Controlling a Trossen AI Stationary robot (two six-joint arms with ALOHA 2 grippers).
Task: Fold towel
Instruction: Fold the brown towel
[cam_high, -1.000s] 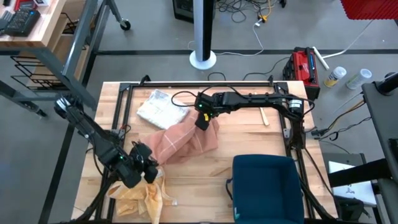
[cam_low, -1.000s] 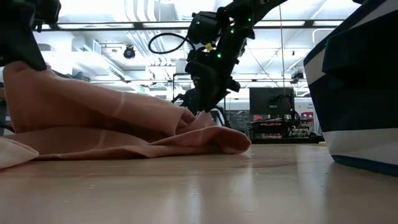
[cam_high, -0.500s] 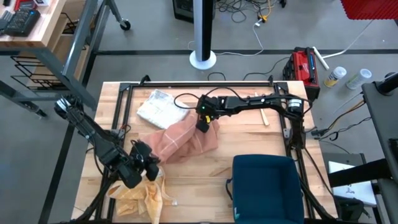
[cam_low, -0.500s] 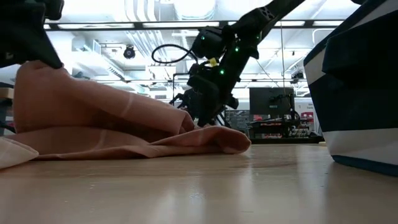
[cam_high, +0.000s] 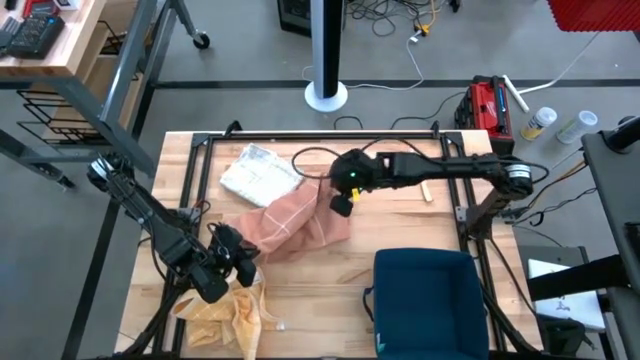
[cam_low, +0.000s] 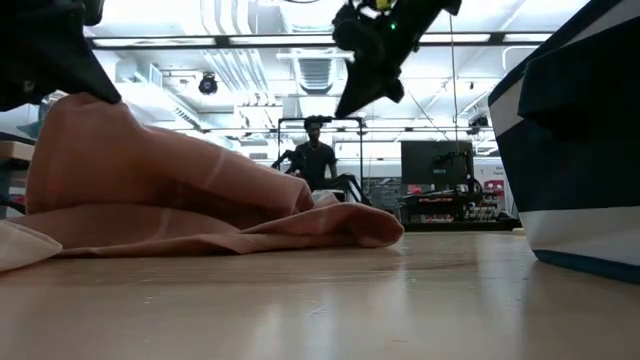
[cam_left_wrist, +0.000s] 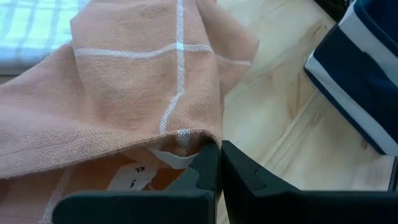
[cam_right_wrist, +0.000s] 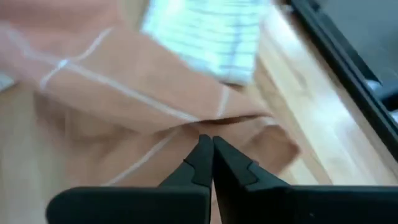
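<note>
- Lying crumpled near the middle of the wooden table (cam_high: 400, 225), the salmon towel (cam_high: 295, 225) with thin white lines sits between a white checked cloth (cam_high: 255, 172) toward the far edge and a yellow cloth (cam_high: 225, 315) at the near left corner.
- Left claw (cam_high: 243, 262) is at the towel's near left corner, its fingers (cam_left_wrist: 205, 165) clamped together on the hem beside a small white label (cam_left_wrist: 134, 177).
- Right claw (cam_high: 340, 205) hangs above the towel's far right edge, fingers (cam_right_wrist: 208, 155) pressed together and holding nothing; the low view shows it raised well clear of the fabric.
- A dark blue bin (cam_high: 430, 300) with a white stripe stands at the near right of the table, apart from the towel.
- A person (cam_low: 316, 160) stands far off in the room.
</note>
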